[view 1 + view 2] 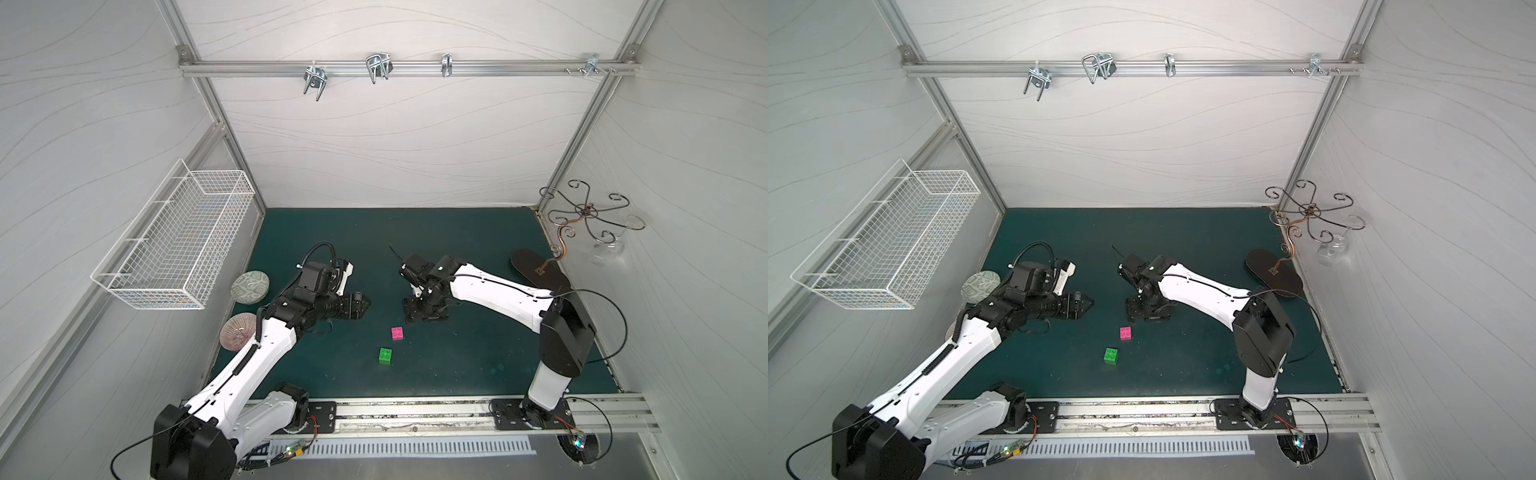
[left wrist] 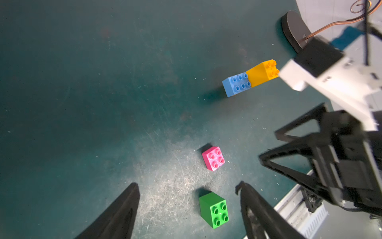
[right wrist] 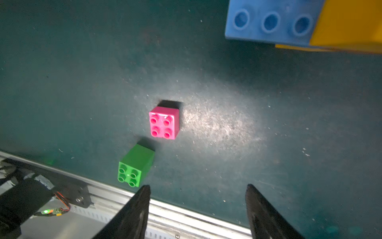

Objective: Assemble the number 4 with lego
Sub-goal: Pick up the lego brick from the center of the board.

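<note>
Both claws hang above the green mat [image 1: 469,365]. Left claw [image 2: 187,185]: jaws apart, nothing between them. Right claw [image 3: 198,186]: jaws also apart and empty, pointing down at the mat. The lego [image 3: 164,124] lies in three places. The pink brick [image 1: 397,333] sits studs up on the mat just in front of the right claw's tips, on the side toward the front rail [image 1: 415,409], and diagonally ahead of the left claw. The green brick [image 1: 385,356] stands studs up just beyond the pink one and apart from it, farther from both claws and nearer the rail. The joined piece [image 2: 248,79] is a blue brick [image 2: 237,83] with a yellow-orange stack [image 2: 261,72] standing on one end of its studded face. It rests on the mat on the far side of the right claw from the rail, well ahead of the left claw; how many bricks the stack holds cannot be told. In both top views the right claw and its wrist cover this piece. Seen from the left wrist, the white camera housing [image 2: 310,76] of the right arm overlaps the stack's studded end. Behind the left claw, beside its arm, lie a grey patterned disc [image 1: 250,286] and a ribbed brown disc [image 1: 235,332]; a wire basket [image 1: 174,249] hangs on the wall beyond them. Behind the right arm stands a scrolled hook stand [image 1: 586,214] on a dark oval base [image 1: 534,270].
</note>
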Robot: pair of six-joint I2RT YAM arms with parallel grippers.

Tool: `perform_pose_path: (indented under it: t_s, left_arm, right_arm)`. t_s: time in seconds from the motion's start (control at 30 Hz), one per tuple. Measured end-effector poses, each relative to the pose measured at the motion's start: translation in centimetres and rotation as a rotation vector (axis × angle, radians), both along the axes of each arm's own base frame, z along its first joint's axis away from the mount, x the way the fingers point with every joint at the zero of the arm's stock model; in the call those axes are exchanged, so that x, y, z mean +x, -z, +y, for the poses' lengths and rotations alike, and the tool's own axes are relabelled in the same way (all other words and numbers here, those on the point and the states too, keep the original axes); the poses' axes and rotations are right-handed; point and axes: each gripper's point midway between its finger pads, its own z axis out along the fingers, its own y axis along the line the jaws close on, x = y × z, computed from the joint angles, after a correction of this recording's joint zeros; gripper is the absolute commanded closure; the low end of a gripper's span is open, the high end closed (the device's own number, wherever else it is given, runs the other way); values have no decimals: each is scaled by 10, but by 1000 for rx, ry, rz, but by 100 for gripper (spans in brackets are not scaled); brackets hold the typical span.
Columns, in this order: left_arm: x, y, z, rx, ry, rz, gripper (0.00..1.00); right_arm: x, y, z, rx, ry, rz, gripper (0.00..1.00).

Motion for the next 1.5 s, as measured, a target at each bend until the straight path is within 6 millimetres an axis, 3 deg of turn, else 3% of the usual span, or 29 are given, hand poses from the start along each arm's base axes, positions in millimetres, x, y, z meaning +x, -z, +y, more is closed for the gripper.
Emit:
perform_pose_path:
  t_s: [0.37,0.7,0.97,1.5]
  left_arm:
    - [-13,-4,8,-28,-53,28,20]
    - [-24,-4,14,-37,-75,29,20]
    - [-27,-4,16,-35,-80,26,20]
    - [-26,-2,19,-28,-96,30,20]
  right_arm:
    - [-4,43,30,-26,-19,34,36]
    - [-4,51,61,-19,-60,20,40]
    - [-7,65,56,-69,-65,36,49]
    - [-9,69,54,-92,-76,34,68]
